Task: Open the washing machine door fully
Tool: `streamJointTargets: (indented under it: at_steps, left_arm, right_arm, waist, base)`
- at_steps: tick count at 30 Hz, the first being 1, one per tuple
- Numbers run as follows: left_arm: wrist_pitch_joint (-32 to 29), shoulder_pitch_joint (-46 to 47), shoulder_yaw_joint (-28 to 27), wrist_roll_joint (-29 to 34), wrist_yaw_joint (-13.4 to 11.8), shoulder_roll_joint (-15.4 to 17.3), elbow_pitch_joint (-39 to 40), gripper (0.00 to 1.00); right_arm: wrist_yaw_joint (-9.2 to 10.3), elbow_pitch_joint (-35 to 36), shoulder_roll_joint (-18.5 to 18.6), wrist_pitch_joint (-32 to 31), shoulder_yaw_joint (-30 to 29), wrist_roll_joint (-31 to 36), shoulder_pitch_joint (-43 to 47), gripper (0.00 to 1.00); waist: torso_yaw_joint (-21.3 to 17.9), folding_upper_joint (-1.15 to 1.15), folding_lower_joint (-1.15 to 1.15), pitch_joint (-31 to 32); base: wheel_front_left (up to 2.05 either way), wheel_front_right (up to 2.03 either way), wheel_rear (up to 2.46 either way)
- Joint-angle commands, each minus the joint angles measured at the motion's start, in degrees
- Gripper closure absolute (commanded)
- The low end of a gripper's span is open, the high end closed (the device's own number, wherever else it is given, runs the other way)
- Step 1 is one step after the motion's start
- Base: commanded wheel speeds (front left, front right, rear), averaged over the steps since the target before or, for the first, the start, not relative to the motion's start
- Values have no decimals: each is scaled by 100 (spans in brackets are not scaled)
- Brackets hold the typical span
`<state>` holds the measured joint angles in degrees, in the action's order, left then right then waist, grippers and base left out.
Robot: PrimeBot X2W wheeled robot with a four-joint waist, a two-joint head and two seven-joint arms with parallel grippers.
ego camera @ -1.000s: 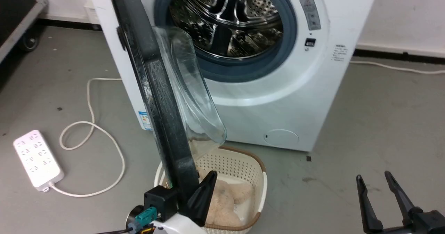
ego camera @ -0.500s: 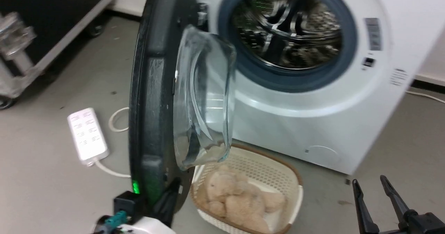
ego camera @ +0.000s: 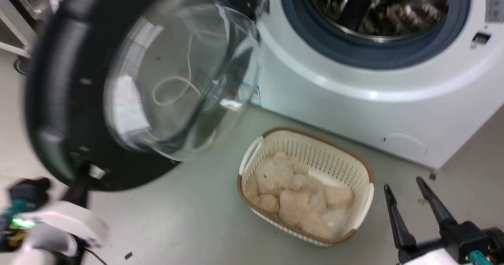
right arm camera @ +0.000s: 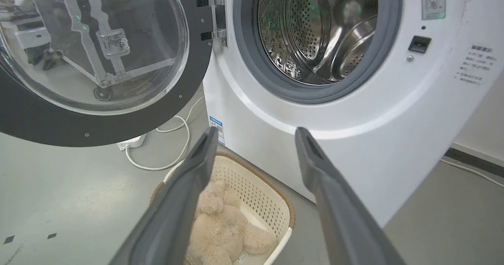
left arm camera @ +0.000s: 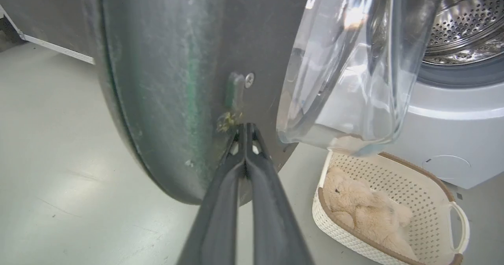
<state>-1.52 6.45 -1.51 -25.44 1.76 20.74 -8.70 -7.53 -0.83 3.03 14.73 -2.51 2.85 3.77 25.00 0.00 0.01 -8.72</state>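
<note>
The washing machine (ego camera: 354,99) is white, its steel drum mouth uncovered. The washing machine door (ego camera: 51,99), a black ring around a bulging glass bowl, hangs swung out to the left on its hinge (right arm camera: 218,17). My left gripper (left arm camera: 246,129) is shut, and its joined tips touch the inner face of the black ring (left arm camera: 177,80) near the lower rim. In the head view that gripper (ego camera: 78,184) is blurred under the door's bottom edge. My right gripper (ego camera: 402,182) stands open and empty at the lower right, away from the door; from the wrist, the right gripper (right arm camera: 256,131) points at the machine's front (right arm camera: 354,139).
A cream basket (ego camera: 366,178) holding a beige plush toy (ego camera: 291,194) stands on the floor before the machine. A white power strip (right arm camera: 132,142) and a looped cable (right arm camera: 177,154) lie on the floor beneath the door, left of the machine. Bare grey floor lies to the left.
The head camera has shifted. The door has swung wider, from edge-on to showing its inner face, with my shut left gripper staying at its lower rim. The right gripper stays open.
</note>
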Motion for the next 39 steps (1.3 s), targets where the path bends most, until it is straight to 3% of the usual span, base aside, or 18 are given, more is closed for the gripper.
streamJointTargets:
  at_steps: [1, 14, 23, 27, 33, 39]
  left_arm:
    - [81, 205, -188, -121, 32, 138, -189, 100]
    - [567, 1500, -725, -364, 372, 1210, -2149, 100]
    - [1286, 1934, -589, -260, 483, 1441, -2990, 100]
    - [1390, 1877, -344, -180, 522, 1384, -3025, 100]
    - [1501, 1269, 203, -246, 551, 823, -2295, 100]
    - [1571, 407, 126, -427, 223, 269, -1254, 100]
  right_arm:
    - [4, 62, -15, -2, 9, 58, -135, 0]
    - [4, 65, -15, -71, 59, 221, -464, 0]
    - [4, -124, -15, -23, 39, 65, -474, 0]
    - [4, -227, -15, 2, 43, -69, -429, 0]
    - [4, -383, -15, 24, -82, -399, -197, 0]
    - [4, -274, -15, 26, -255, -677, 27, 0]
  waist:
    - [-119, 0, -1, -365]
    - [-394, 0, -1, -983]
    - [-534, 0, -1, -674]
    - [-584, 0, -1, -327]
    - [-841, 0, -1, 530]
    - [-1214, 0, -1, 985]
  base:
    - [0, 0, 0]
    - [0, 0, 0]
    - [0, 0, 0]
    - [0, 0, 0]
    - [0, 0, 0]
    - [0, 0, 0]
